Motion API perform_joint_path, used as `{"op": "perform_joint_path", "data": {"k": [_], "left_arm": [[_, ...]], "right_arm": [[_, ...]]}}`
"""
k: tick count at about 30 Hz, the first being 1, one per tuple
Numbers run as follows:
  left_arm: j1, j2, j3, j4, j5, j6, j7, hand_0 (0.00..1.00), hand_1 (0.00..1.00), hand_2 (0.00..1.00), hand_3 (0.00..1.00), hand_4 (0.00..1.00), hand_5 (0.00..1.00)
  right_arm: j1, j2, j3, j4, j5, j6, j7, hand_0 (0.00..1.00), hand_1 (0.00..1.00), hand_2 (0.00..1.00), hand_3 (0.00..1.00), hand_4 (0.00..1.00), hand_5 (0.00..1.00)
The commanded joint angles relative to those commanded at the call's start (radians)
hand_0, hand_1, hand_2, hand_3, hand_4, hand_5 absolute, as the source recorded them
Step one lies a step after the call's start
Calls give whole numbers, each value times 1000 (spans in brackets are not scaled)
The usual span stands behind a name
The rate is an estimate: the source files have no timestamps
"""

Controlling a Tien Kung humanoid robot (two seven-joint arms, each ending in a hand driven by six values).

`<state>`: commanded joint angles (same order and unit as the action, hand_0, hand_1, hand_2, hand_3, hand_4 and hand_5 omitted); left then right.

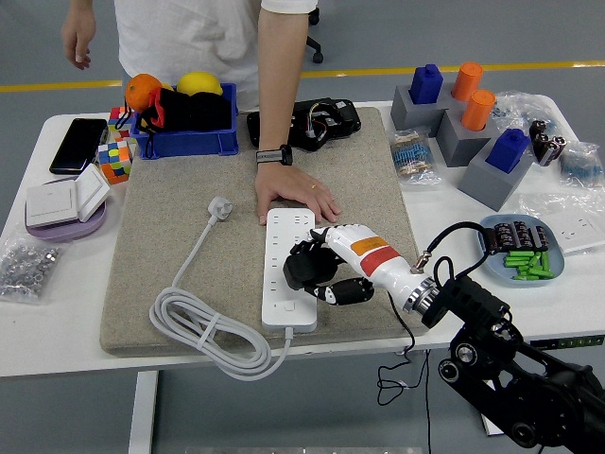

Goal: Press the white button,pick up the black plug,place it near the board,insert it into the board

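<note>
Right arm: enters from the lower right corner, black jointed links low in the picture, a white forearm shell with red and orange patches reaching left and slightly up
Right wrist: a metal ring joins the black arm to the white shell; a thin black cable loops up beside it
Right hand point(317, 272): black, palm turned down; fingers point(295, 274) curled downward, grasping the black plug; whether the tips touch anything below cannot be told
Left arm: out of view
Person's hand point(295, 200): at the far side, laid flat with palm down and fingers spread; a dark band on the wrist; forearm coming straight down from the top
Person's other hand point(77, 40): hanging loose at the top left, off the worktop
</note>
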<state>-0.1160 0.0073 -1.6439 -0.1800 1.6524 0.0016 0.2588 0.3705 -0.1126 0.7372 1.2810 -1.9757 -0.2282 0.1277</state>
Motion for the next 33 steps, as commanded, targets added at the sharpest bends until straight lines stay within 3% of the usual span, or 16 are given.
{"op": "perform_joint_path", "data": {"k": [6,22,33], "left_arm": [[0,0,0,0,3,-1,1,466,497,512,578,591,266],[1,1,-3,0,5,0,0,466,497,511,577,589,265],[1,1,-2,0,0,1,-1,467,496,512,576,592,271]], "right_arm": [[7,15,-7,-21,-24,-38,-30,414,313,320,475,743,2],[-6,-2,-33,44,-15,-10,-132,391,298,308,458,755,2],[-12,-2,-49,52,-20,-5,-163,388,292,303,456,753,2]]}}
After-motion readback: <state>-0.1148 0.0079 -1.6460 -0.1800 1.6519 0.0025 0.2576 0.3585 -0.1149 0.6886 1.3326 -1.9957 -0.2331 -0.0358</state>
